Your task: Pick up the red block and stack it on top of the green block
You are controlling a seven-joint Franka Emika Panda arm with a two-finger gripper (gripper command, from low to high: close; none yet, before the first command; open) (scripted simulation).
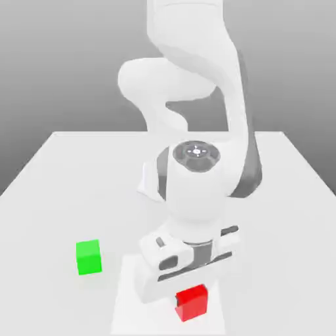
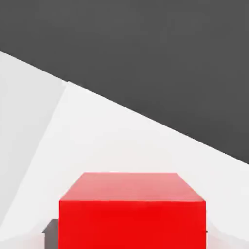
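The red block [image 1: 191, 302] sits on the white table [image 1: 65, 170] at its near edge, directly under the arm's hand, and in the hand view its front face looms large and square-on. That fit suggests the gripper [image 1: 187, 289] has been brought straight down over it so the fingers flank opposite sides; they are drawn in tight, and I judge they are clamped on the red block, which rests on the table, not yet lifted. The green block [image 1: 88, 256] stands apart to the exterior view's left and a little farther back, with bare table between the two. Its open top leaves room for a clean carry across and a set-down.
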